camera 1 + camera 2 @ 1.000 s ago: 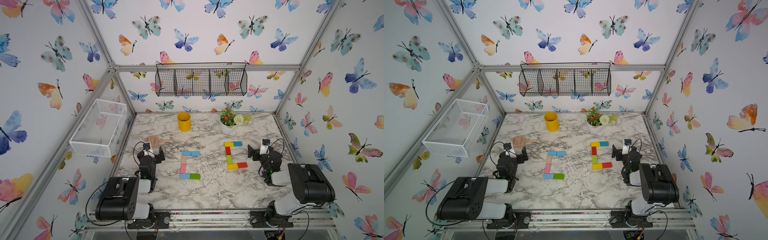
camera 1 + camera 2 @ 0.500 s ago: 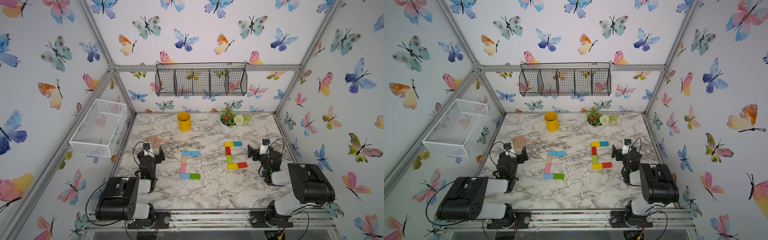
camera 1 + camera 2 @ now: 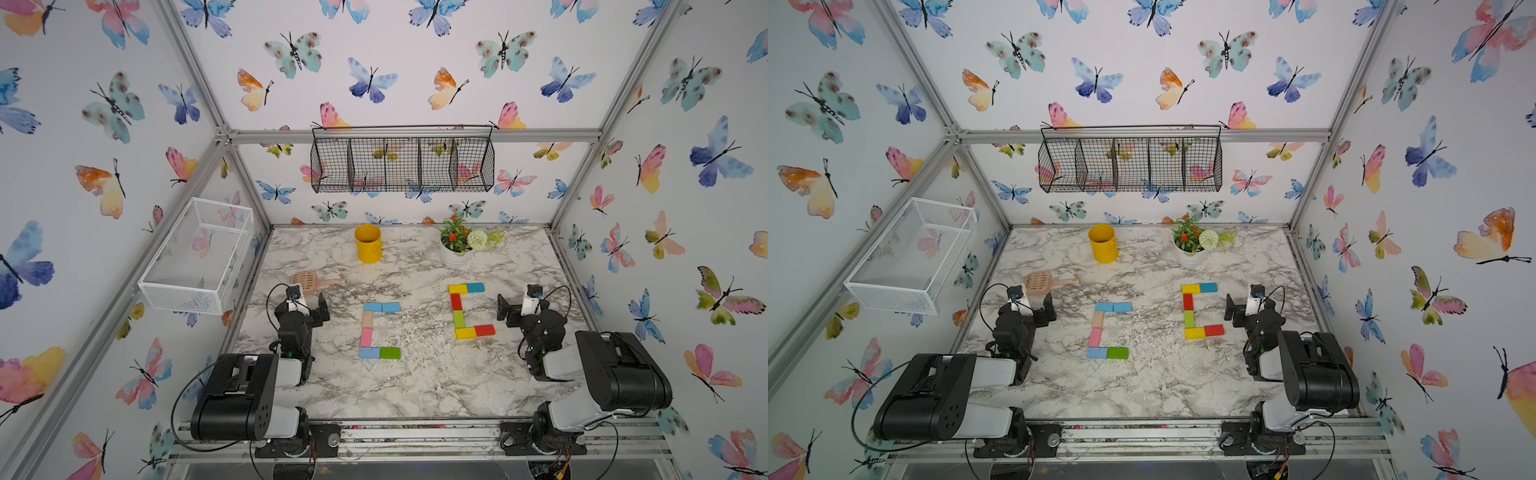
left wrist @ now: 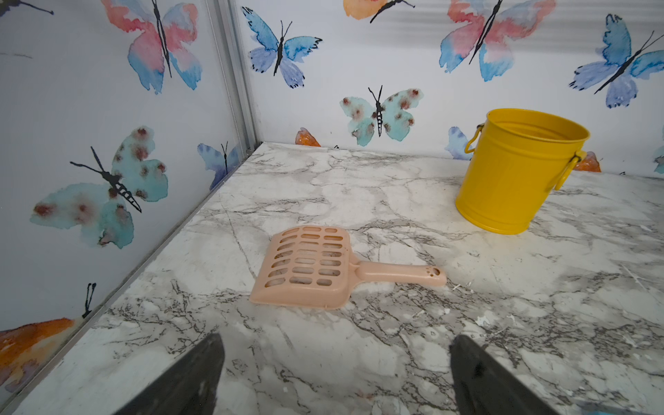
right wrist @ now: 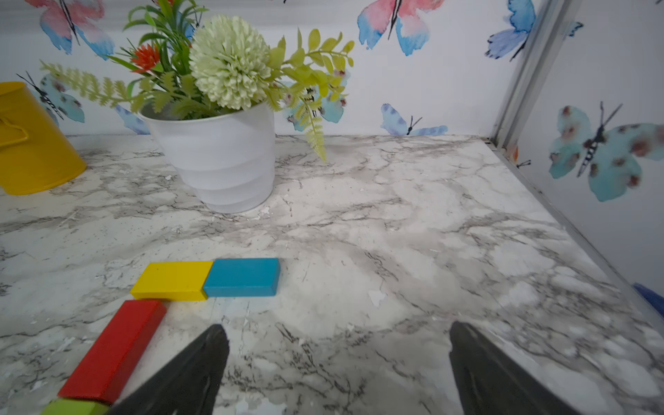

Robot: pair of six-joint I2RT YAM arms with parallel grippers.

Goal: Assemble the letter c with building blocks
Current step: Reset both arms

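Two C-shapes of building blocks lie flat on the marble table in both top views. The left C (image 3: pixel 367 328) (image 3: pixel 1097 328) has blue, tan, pink and green blocks. The right C (image 3: pixel 458 309) (image 3: pixel 1188 309) has yellow, teal, red and green ones. In the right wrist view its yellow block (image 5: pixel 172 280), teal block (image 5: pixel 242 276) and red block (image 5: pixel 115 350) show. My left gripper (image 3: pixel 307 300) (image 4: pixel 334 359) hangs open and empty, left of the left C. My right gripper (image 3: pixel 519 302) (image 5: pixel 337 345) is open and empty, right of the right C.
A tan slotted scoop (image 3: pixel 316 279) (image 4: pixel 305 267) lies just beyond the left gripper. A yellow bucket (image 3: pixel 368 244) (image 4: pixel 517 172) and a white flower pot (image 3: pixel 457 253) (image 5: pixel 219 161) stand at the back. A white wire basket (image 3: pixel 199 257) and a black one (image 3: pixel 402 164) hang on the walls.
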